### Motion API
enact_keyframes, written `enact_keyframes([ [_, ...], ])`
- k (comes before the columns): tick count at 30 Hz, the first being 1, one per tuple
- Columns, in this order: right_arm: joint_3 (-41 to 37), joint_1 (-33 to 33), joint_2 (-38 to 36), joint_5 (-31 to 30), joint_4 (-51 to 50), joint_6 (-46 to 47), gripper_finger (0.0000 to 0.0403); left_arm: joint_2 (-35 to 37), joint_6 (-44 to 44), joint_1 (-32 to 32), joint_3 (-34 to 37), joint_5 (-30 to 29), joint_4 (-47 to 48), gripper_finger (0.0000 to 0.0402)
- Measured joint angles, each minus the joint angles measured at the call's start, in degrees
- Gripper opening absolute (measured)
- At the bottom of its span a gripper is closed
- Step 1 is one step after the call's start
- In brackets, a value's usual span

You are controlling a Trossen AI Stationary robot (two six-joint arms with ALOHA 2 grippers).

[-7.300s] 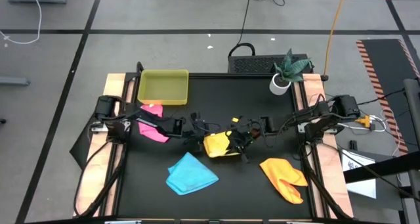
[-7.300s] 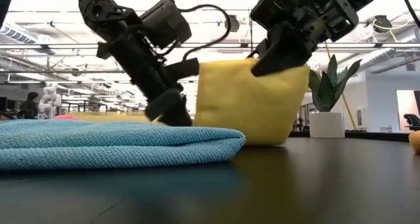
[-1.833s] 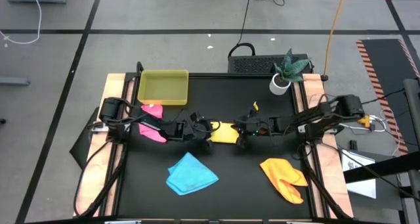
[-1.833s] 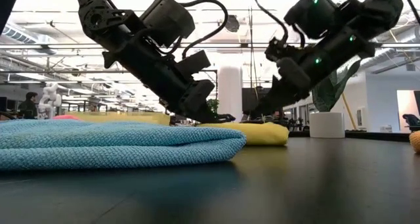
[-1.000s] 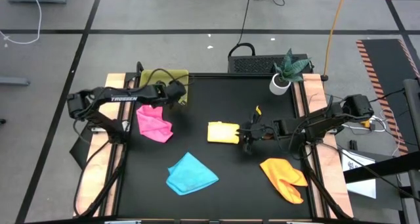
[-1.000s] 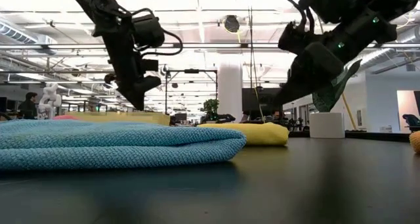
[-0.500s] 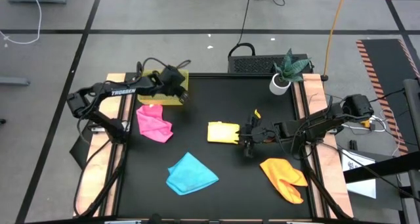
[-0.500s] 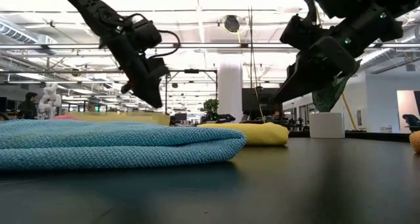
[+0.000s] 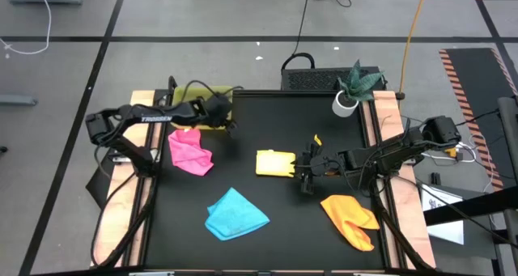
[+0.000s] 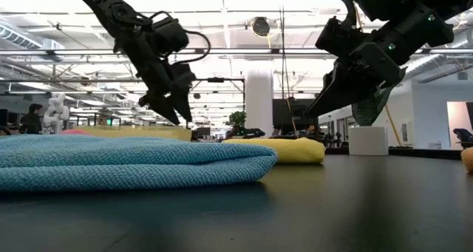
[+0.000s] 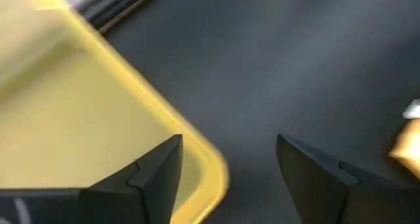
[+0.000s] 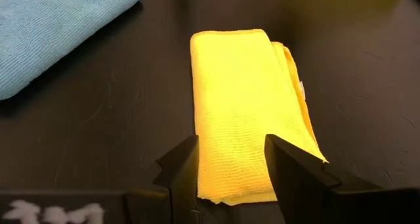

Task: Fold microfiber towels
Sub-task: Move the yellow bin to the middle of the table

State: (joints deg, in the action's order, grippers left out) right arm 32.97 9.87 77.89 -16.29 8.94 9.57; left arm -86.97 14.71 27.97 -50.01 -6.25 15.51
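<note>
Four towels lie flat on the black table: a folded yellow one (image 9: 275, 163) in the middle, a crumpled pink one (image 9: 190, 152) at the left, a folded sky blue one (image 9: 235, 213) in front and an orange one (image 9: 350, 219) at the near right. My right gripper (image 12: 230, 152) hangs open just above the yellow towel's (image 12: 246, 112) right end, clear of it. My left gripper (image 11: 228, 145) stands open in the air over the near right corner of the yellow-green tray (image 11: 79, 112), touching nothing.
The yellow-green tray (image 9: 206, 94) stands at the far left of the table, partly under my left arm. A potted plant (image 9: 348, 98) stands at the far right corner. Wooden rails run along both table sides. Bare black table lies between the towels.
My left gripper has swung a little toward the table's right and near edge over the tray's corner, tipped further downward and opened. My right gripper has stayed as it was above the yellow towel's right end. The towels have not moved.
</note>
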Motion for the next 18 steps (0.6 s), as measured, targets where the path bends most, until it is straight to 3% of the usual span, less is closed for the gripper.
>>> enact_keyframes([
  [3,0.0,0.0,0.0,-0.01,0.09,0.08,0.0168,-2.15,0.23,-1.91,-0.03,-6.29,-1.51,0.022],
  [11,0.0,0.0,0.0,-0.04,0.23,0.12,0.0168,-9.02,1.97,-1.66,0.02,-6.25,-3.72,0.0153],
  [18,0.0,0.57,0.0,-0.07,-0.41,0.03,0.0168,-8.42,-0.24,-3.91,0.03,-5.6,-3.71,0.0065],
])
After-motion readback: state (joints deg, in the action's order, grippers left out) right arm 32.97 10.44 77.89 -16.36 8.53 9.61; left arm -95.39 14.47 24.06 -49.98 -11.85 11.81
